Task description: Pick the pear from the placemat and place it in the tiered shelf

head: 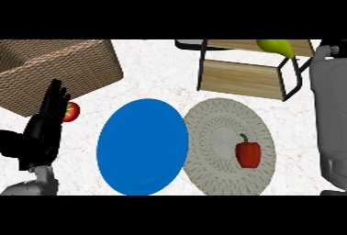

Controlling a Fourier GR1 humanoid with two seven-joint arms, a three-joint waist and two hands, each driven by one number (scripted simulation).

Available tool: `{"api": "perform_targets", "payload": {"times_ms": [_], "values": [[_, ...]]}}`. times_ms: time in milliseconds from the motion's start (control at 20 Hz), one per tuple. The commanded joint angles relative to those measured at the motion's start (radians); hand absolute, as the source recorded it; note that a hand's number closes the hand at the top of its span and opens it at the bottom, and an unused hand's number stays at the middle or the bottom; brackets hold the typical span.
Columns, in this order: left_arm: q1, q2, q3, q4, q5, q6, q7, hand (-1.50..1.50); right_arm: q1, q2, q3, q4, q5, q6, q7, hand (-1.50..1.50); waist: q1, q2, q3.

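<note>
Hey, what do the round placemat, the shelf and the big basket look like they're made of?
The placemat looks like woven straw or fibre: pale beige, with concentric braided rings. The tiered shelf seems to have matte light wood boards, grain lines showing, in a thin black frame that is likely metal. The basket looks like brown wicker, with a tight weave pattern across its sides.

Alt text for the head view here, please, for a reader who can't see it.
A green pear sits on the tiered shelf's top level, the right forearm alongside. A red pepper lies on the woven placemat, beside a blue plate.
</note>
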Motion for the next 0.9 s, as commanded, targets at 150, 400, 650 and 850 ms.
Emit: {"api": "perform_targets", "payload": {"times_ms": [150,400,650,850], "values": [[0.043,-0.020,-0.027,-0.022,-0.037,0.017,-0.001,0.00,0.165,-0.078,-0.043,-0.294,-0.024,0.078,0.213,-1.50,-0.017,-0.006,0.000],[0.008,0.029,0.036,-0.046,0.025,-0.019,0.056,0.00,0.281,-0.214,-0.150,-0.485,-0.152,0.246,0.289,-1.50,-0.023,-0.006,0.000],[-0.003,-0.008,0.004,-0.028,-0.006,0.003,0.040,0.00,0.495,-0.206,-0.241,-0.708,-0.317,0.344,0.307,-1.50,-0.015,-0.001,0.000],[-0.043,0.018,0.059,0.034,0.033,-0.023,0.016,0.00,0.604,-0.215,-0.314,-0.841,-0.442,0.419,0.317,-1.50,-0.012,0.001,0.000]]}}
